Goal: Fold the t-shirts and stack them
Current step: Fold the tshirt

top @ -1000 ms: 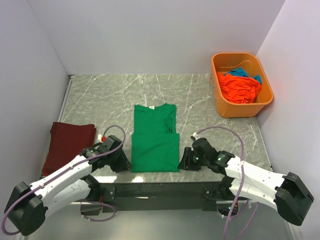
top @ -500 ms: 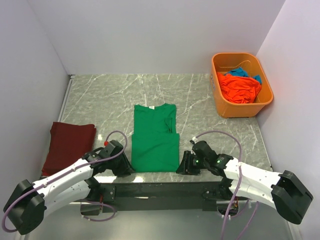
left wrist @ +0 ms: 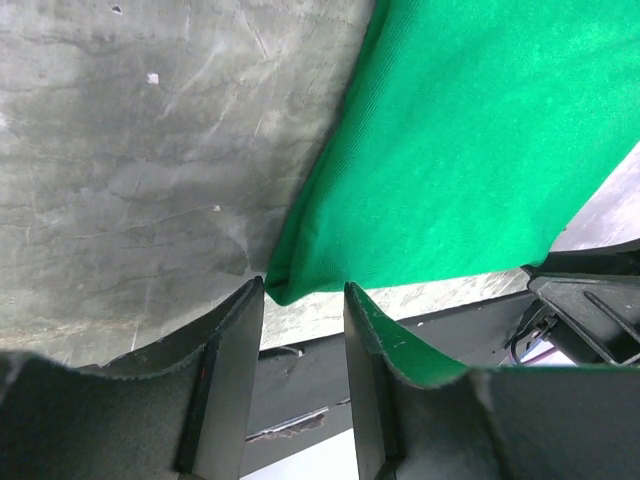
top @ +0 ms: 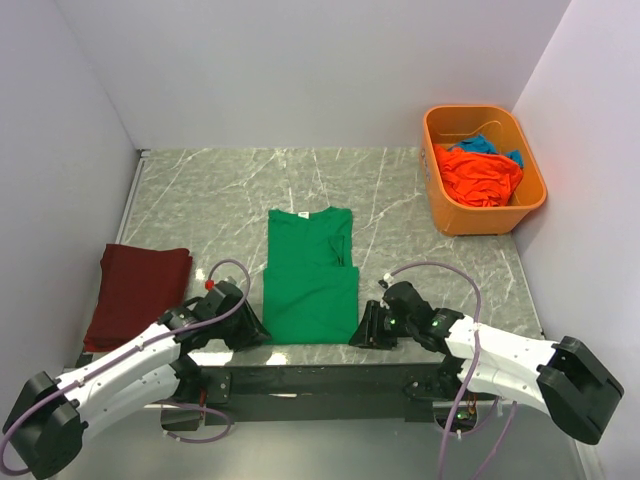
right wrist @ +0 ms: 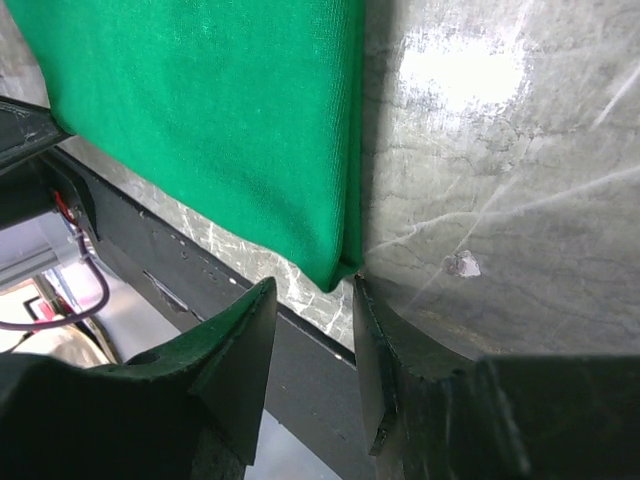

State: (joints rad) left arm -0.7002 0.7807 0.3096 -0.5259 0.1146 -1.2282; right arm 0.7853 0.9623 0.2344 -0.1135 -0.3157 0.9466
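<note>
A bright green t-shirt [top: 310, 280] lies flat in the middle of the table, its lower half folded up. My left gripper [top: 254, 334] is at its near left corner and my right gripper [top: 362, 336] at its near right corner. In the left wrist view the left gripper [left wrist: 303, 290] is open, the corner of the green t-shirt [left wrist: 470, 150] just at its fingertips, unclamped. In the right wrist view the right gripper [right wrist: 313, 283] is open too, the corner of the green t-shirt [right wrist: 220, 120] between its tips. A folded maroon t-shirt [top: 138, 290] lies at the left.
An orange plastic tub [top: 528, 195] stands at the back right, holding a crumpled orange t-shirt [top: 480, 175] and a blue one [top: 487, 143]. The black mounting rail [top: 320, 380] runs along the table's near edge, just under both grippers. Walls enclose the marble table [top: 220, 200].
Both grippers have barely moved, still at the green t-shirt's near corners. The left jaws have widened slightly. The shirts have not moved.
</note>
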